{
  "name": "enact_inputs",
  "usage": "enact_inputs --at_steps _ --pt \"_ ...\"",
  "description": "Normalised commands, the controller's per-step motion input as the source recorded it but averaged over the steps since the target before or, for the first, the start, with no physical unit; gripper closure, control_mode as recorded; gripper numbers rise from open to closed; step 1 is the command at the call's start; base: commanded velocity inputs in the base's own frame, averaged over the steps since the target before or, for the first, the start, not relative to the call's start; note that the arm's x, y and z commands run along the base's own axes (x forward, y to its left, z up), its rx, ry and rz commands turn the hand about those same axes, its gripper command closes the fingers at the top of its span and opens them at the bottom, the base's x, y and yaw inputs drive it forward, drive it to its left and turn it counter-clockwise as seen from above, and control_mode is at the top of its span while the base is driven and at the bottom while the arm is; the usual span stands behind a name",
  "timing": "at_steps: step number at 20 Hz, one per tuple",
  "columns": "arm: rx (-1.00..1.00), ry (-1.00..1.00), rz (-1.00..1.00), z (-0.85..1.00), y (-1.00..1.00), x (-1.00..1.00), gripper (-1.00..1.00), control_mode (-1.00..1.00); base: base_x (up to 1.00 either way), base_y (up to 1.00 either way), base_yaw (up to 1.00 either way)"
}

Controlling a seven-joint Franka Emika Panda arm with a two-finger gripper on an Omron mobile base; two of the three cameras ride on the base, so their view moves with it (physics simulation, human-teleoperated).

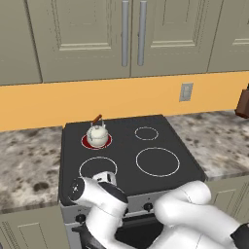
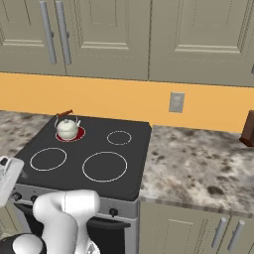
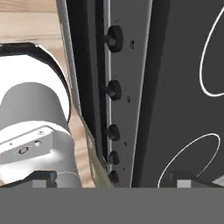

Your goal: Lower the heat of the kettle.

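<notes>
The small white-silver kettle [image 1: 97, 134] [image 2: 67, 128] with its reddish-brown handle sits on the glowing red back-left burner [image 1: 85, 141] of the black stove [image 1: 126, 146]. My gripper [image 3: 113, 179] hangs over the stove's front edge near the front-left ring [image 1: 97, 166], far from the kettle. Its white hand [image 1: 105, 178] [image 2: 8, 179] points down at the control panel. The dark fingertips [image 3: 43, 178] stand wide apart, open, with nothing between them. A row of several black knobs [image 3: 114, 89] runs along the stove's front panel [image 3: 131, 109] ahead of the fingers.
Speckled stone counters [image 1: 29, 160] [image 2: 198, 163] flank the stove. A dark brown block [image 1: 243, 104] [image 2: 248, 129] stands at the far right against the orange wall with an outlet [image 2: 176, 102]. Cabinets hang above. Wooden floor [image 3: 26, 19] lies below the stove front.
</notes>
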Motion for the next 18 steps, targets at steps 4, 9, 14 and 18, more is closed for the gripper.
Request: enact_inputs --at_steps 4,9,14,18 --pt "-0.27 -0.06 0.25 -0.06 0.23 -0.10 -1.00 -1.00 0.00 0.00 0.00" --pt "-0.28 -0.03 0.31 -0.27 0.02 0.00 -1.00 -1.00 0.00 0.00 0.00" --pt "-0.19 0.00 0.38 -0.44 0.01 0.00 -1.00 -1.00 0.00 0.00 0.00" --pt "-0.08 0.00 0.41 -0.40 0.01 0.03 -1.00 -1.00 0.00 0.00 0.00"
